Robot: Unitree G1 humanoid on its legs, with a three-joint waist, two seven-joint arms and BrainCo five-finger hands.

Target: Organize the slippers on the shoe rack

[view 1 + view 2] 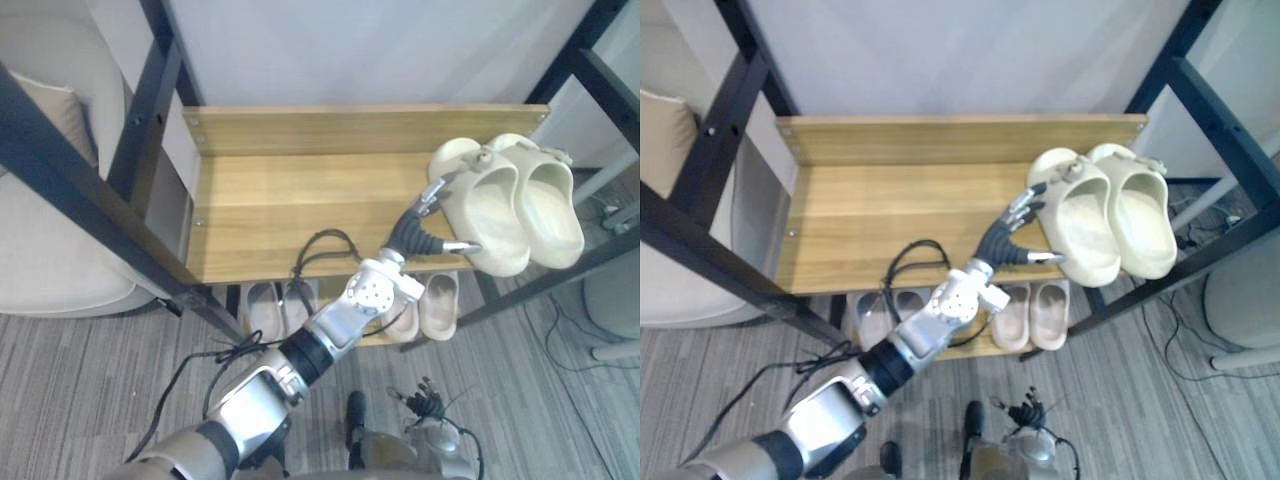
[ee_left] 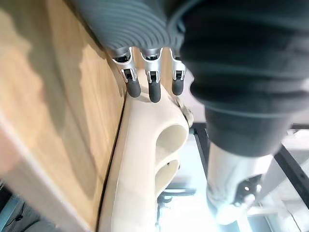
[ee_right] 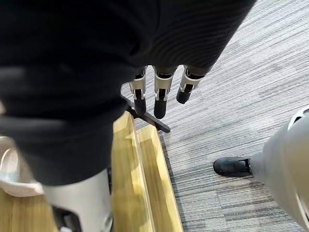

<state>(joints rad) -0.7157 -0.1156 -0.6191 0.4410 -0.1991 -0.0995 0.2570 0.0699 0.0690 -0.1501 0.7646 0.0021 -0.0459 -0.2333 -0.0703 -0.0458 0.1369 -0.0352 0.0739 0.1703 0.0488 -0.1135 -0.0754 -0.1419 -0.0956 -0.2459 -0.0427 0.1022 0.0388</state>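
The cream slippers point(image 1: 490, 215) lie side by side at the right end of the shoe rack's top shelf point(image 1: 280, 200), with their long axes running from the shelf's back to its front. The left hand point(image 1: 412, 235) is open and empty, just left of the pair, thumb at the nearer slipper's side wall. The right hand point(image 3: 159, 96), fingers straight, hangs low beside the rack, so the left hand is nearer.

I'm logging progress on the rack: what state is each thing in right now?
Cream slippers: upright, side by side at the top shelf's right end.
Left hand: open, fingertips at the nearer slipper's side.
Right hand: open, fingers straight, above the floor.
Lower-shelf slippers: upright, in pairs beneath the top shelf.
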